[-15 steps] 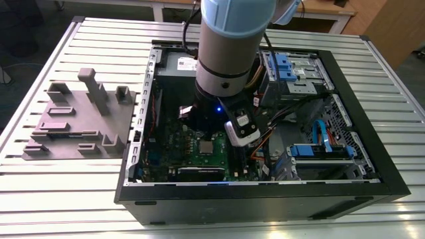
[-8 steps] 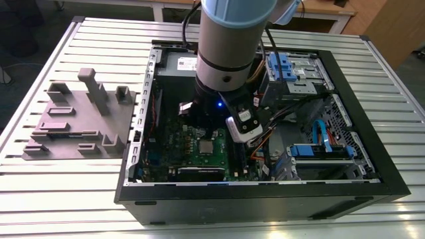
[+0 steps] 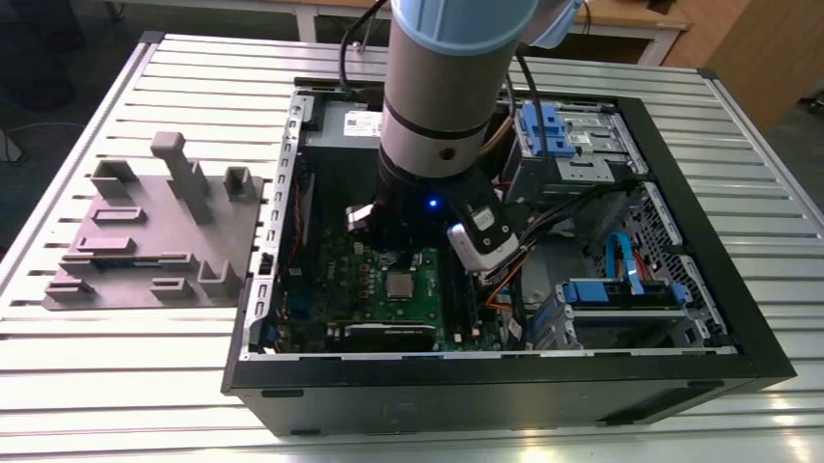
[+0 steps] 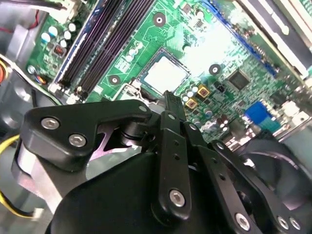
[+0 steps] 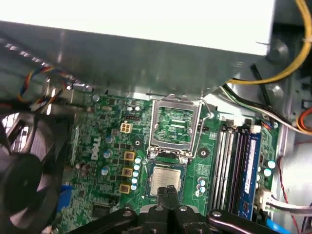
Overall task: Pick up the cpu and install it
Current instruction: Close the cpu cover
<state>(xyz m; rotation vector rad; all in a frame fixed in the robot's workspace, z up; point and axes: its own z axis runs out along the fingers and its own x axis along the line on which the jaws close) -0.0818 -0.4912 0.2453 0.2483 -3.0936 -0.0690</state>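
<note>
The cpu point(image 5: 165, 178) lies flat in its socket on the green motherboard point(image 5: 112, 146), silver top up, with the metal load plate point(image 5: 175, 124) swung open beside it. In the exterior view the cpu point(image 3: 401, 285) shows just past the arm's wrist, inside the open computer case point(image 3: 721, 318). My gripper point(image 5: 168, 191) hangs close above the cpu's near edge. Its two thin black fingers point(image 4: 168, 105) are pressed together with nothing between them. The second wrist view shows the cpu point(image 4: 165, 74) beyond the fingertips.
Dark memory slots point(image 5: 234, 161) run along one side of the socket and a black fan point(image 5: 24, 180) sits on the other. Loose cables point(image 3: 618, 256) and blue drive bays fill the case's right in the exterior view. A purple-grey tray point(image 3: 142, 241) with upright blocks stands to the case's left.
</note>
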